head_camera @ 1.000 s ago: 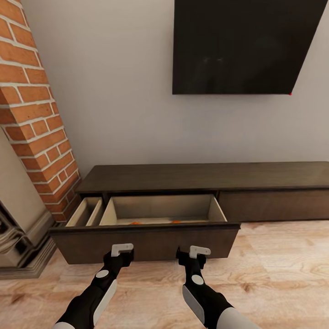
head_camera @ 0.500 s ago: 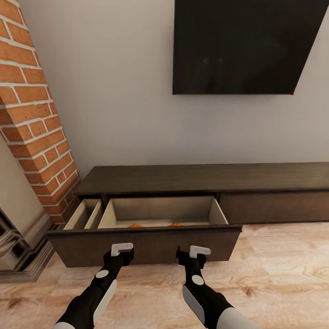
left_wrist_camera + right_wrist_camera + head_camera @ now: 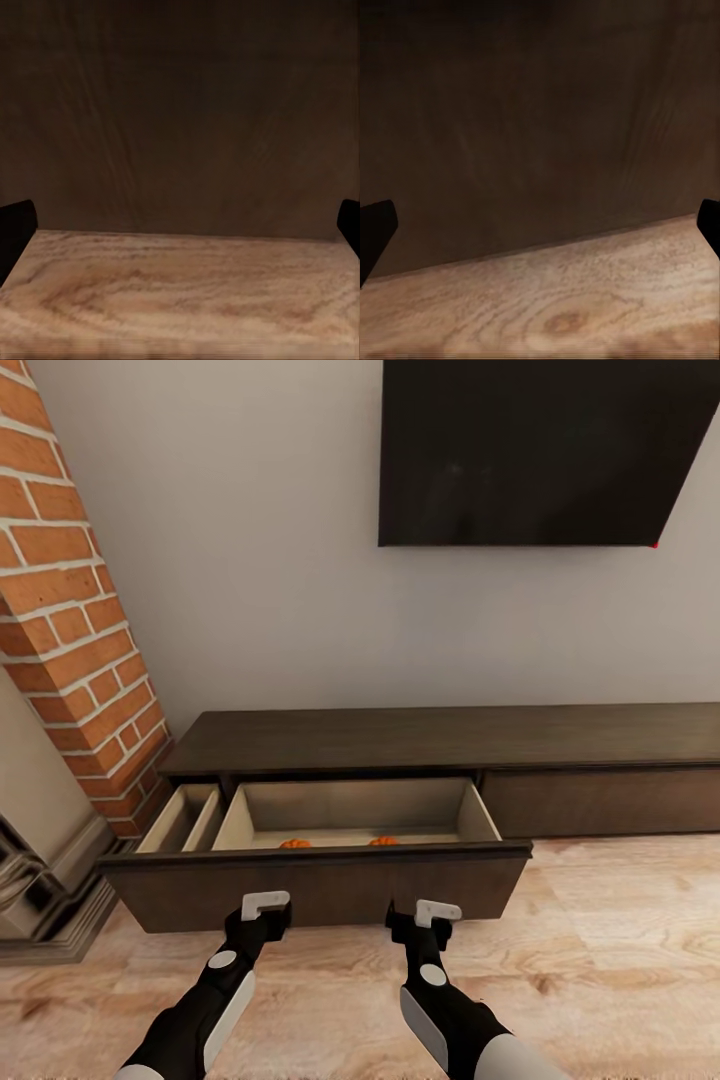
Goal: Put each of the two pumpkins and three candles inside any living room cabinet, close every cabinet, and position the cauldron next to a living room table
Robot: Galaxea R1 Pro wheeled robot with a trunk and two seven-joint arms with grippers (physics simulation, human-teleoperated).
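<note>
Head view: the cabinet point(image 3: 440, 745) runs low along the grey wall, dark brown w/ a flat top. Its wide drawer point(image 3: 315, 880) is pulled out over the wood floor point(image 3: 620, 940), pale beige inside. Two pumpkins sit inside the drawer at its front: one point(image 3: 294, 844) toward the brick side, the other point(image 3: 382, 841) apart from it toward the cabinet's far end; only their orange tops show above the drawer front. A narrow beige compartment point(image 3: 185, 818) lies open at the drawer's brick-side end. A brick column point(image 3: 70, 610) stands against the cabinet's end, w/ a grey stone base point(image 3: 45, 900) below it. A black TV point(image 3: 530, 450) hangs on the wall above the cabinet. Left gripper point(image 3: 262, 912) and right gripper point(image 3: 428, 916) are both just in front of the drawer front, low, pointed at it, holding nothing; can't tell here how wide the fingers are.

Left wrist view: the dark drawer front point(image 3: 180, 112) is close ahead, floor point(image 3: 180, 300) under it. Black fingertips point(image 3: 15, 232) sit at opposite edges of the frame, spread wide, nothing between them.

Right wrist view: same dark panel point(image 3: 540, 120) above the floor point(image 3: 555, 315), seam tilted. Fingertips point(image 3: 375, 229) far apart, released, empty.
</note>
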